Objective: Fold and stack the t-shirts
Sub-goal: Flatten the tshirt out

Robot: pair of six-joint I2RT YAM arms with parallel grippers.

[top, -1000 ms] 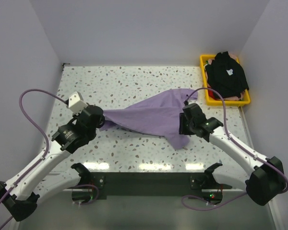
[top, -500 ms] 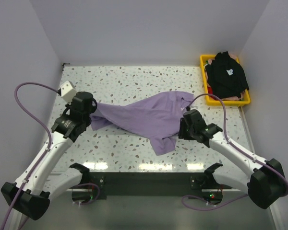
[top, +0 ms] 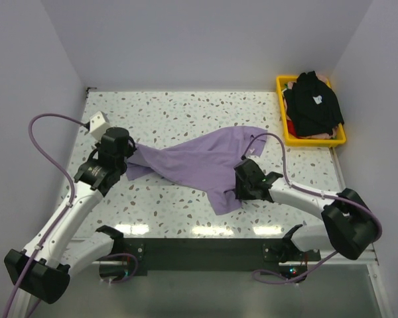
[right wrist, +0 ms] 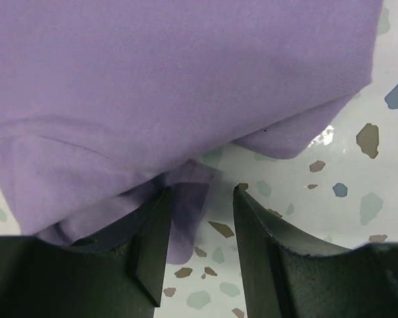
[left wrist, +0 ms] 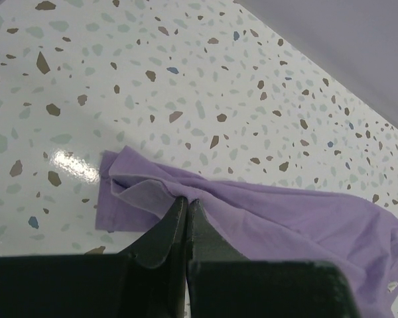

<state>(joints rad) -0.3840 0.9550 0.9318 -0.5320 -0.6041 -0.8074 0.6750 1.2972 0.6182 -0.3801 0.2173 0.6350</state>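
T-shirt [top: 199, 162] sits pinched in left jaws; right jaws stand parted.

No readable text; white mark [top: 318, 100] on black t-shirt [top: 310, 114] too small to read.

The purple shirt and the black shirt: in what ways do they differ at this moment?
The purple shirt is plain; the black shirt bears a small white mark. The purple shirt lies stretched out on the table, the black shirt heaped in the yellow basket. The left gripper pinches the purple shirt; no gripper touches the black shirt. Both are unfolded.
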